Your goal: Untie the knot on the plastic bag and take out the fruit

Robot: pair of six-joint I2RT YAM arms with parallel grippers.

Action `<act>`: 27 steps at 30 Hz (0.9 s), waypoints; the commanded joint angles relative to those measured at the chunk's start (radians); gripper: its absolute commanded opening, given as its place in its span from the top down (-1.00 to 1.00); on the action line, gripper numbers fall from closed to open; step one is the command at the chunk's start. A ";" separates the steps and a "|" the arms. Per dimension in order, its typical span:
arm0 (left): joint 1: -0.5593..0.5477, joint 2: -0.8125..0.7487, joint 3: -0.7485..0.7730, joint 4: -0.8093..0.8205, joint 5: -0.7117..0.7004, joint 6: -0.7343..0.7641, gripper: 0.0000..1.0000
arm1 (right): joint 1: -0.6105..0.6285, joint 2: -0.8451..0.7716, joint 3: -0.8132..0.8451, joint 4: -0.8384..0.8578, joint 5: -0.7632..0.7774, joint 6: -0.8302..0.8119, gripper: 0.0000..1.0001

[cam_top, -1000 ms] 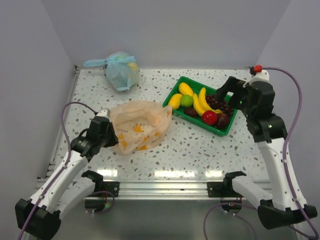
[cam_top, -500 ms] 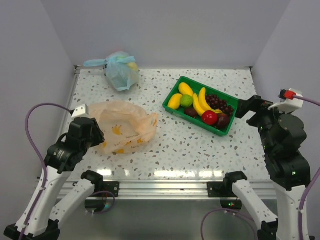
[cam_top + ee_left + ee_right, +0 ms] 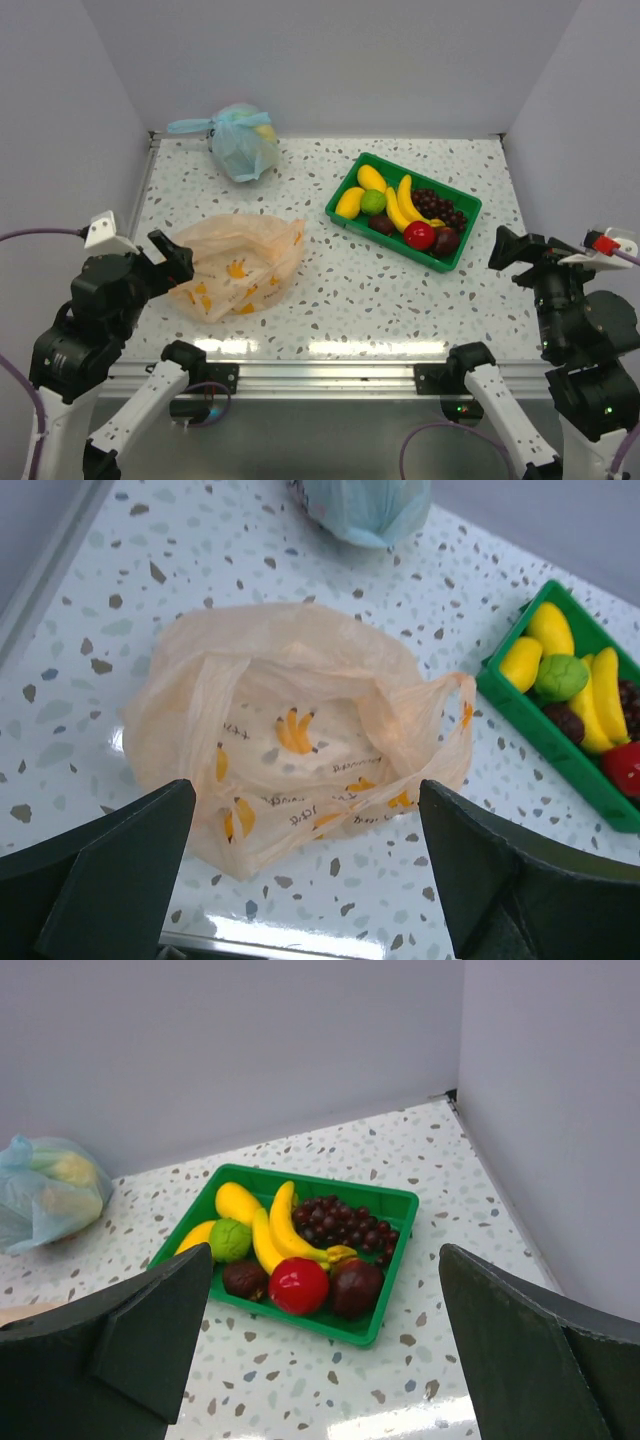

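Orange and thin, the plastic bag point(image 3: 235, 265) lies flat and crumpled on the speckled surface point(image 3: 380, 290). It is to the left of the green tray point(image 3: 424, 178) and does not touch it. A handle loop point(image 3: 455, 695) on the bag's tray side lies loose.

The fruit point(image 3: 405, 208) sits in the green tray: yellow bananas point(image 3: 403, 203), a green lime point(image 3: 373, 201), a red apple point(image 3: 419, 235) and dark grapes point(image 3: 440, 207).

Your left tool point(image 3: 172, 257) is on the far side of the bag from the tray, raised well above the table. Its two fingers are spread wide and hold nothing.

Your right tool point(image 3: 517, 258) is to the right of the tray, toward the near edge and apart from it. It is spread wide too, with nothing in it.

A light blue bag point(image 3: 240, 140) sits left of the tray, by the back wall.
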 commanded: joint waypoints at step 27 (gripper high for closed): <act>-0.004 -0.370 0.003 0.207 -0.311 0.078 -1.00 | 0.008 -0.254 -0.165 0.120 0.024 -0.125 -0.97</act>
